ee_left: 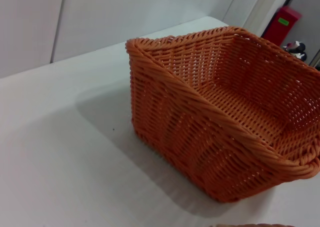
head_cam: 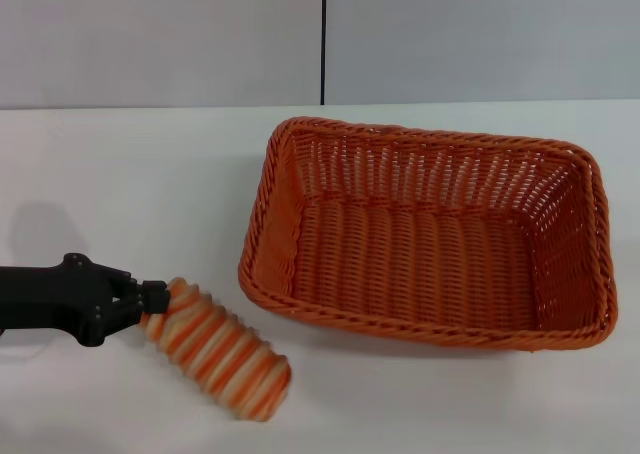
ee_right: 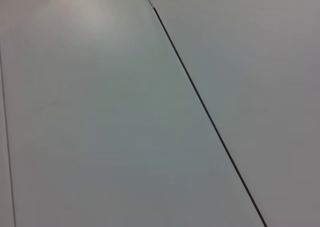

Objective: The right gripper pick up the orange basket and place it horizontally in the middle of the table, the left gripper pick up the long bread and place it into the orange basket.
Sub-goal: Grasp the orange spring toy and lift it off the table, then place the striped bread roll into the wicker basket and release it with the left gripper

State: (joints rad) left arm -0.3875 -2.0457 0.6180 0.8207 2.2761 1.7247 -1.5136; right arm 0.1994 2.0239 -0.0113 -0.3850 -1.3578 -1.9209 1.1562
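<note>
Gripping the long bread [head_cam: 218,348] by its end, just left of the orange basket [head_cam: 430,236], the left gripper [head_cam: 150,300] should lift it clear of the braided rim (right gripper unseen).

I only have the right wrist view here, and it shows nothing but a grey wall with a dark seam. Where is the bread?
Observer: The small ribbed orange-and-cream long bread is gripped at one end by the left claw, at the table's near left.
Operator: And the basket?
Observer: The large orange woven basket stands upright on the white table, mid-right, empty.
Operator: Bread touching it?
Observer: No, a strip of table separates them.
</note>
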